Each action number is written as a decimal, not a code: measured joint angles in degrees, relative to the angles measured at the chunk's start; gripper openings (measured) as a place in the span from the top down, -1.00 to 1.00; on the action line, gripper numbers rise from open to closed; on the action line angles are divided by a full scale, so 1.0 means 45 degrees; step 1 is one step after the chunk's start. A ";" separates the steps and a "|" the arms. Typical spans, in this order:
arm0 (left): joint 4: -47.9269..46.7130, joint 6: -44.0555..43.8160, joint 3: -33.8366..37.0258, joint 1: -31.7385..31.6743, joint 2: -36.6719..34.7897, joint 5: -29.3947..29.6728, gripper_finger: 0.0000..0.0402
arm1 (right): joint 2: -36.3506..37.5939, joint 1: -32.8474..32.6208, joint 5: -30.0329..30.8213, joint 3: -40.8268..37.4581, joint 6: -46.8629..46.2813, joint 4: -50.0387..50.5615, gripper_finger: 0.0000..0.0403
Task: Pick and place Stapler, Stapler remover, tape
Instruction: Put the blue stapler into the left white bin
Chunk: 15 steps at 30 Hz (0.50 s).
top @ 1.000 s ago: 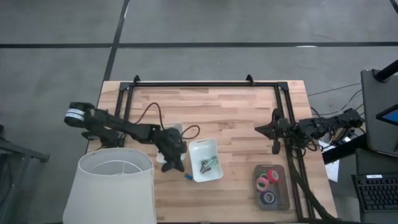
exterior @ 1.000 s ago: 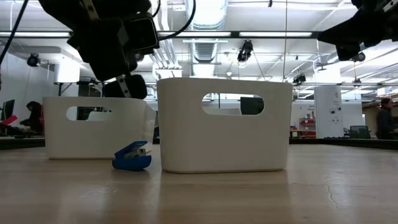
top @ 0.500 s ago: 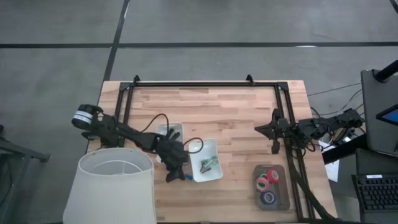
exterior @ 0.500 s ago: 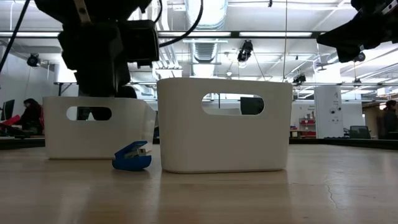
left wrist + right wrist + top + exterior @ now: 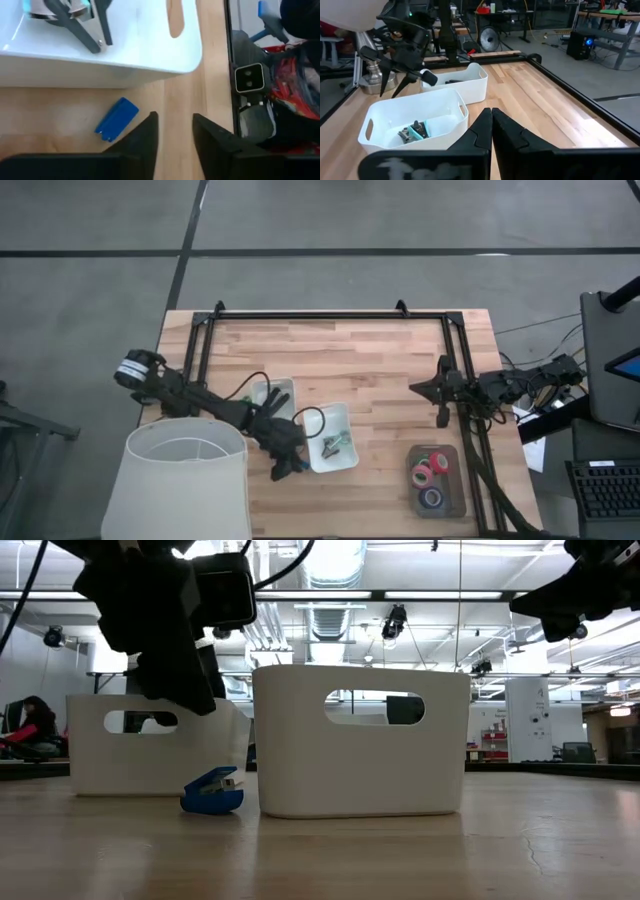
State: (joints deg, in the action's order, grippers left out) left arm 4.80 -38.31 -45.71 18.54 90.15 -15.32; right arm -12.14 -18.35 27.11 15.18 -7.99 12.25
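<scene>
A small blue staple remover [image 5: 116,119] lies flat on the wooden table just left of a white tray [image 5: 330,438]; it also shows in the low view [image 5: 212,790]. My left gripper [image 5: 175,131] is open and hovers above the table beside the remover, touching nothing [image 5: 284,468]. That tray holds dark and teal staple removers [image 5: 75,20]. A dark long stapler [image 5: 456,80] lies in the second white tray [image 5: 275,394]. Red, green and blue tape rolls [image 5: 432,477] lie in a dark tray near the right edge. My right gripper [image 5: 491,125] is shut and waits at the table's right side.
A big white lampshade [image 5: 185,480] stands at the table's near left corner, close to my left arm. A black frame [image 5: 330,314] runs along the table's far, left and right sides. Bare wood [image 5: 385,370] lies between the trays and the right arm.
My left gripper has moved toward the table's near edge, from beside the white trays to a spot over the blue staple remover. The remover and the trays have stayed where they were.
</scene>
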 joint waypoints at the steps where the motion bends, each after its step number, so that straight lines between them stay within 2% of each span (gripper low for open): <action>1: 0.0008 0.0047 0.0000 0.0048 -0.0022 0.0041 0.36 | 0.0000 0.0000 0.0000 0.0000 -0.0048 0.0041 0.96; 6: -0.0016 0.0195 -0.0316 0.0093 -0.0098 0.0395 0.17 | -0.0019 0.0000 -0.0019 -0.0025 -0.0238 0.0232 0.96; 11: -0.2173 0.1471 -0.1337 0.0086 -0.0503 0.1388 0.17 | -0.0019 0.0000 -0.0022 -0.0044 -0.0312 0.0207 0.96; 15: -0.2389 0.2120 -0.1849 0.0471 -0.0648 0.1719 0.18 | -0.0123 0.0000 -0.0019 -0.0048 -0.0428 0.0228 0.96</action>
State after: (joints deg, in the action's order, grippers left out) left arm -5.95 -28.77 -54.03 20.66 87.23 -7.59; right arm -12.69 -18.35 27.03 14.96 -9.91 13.28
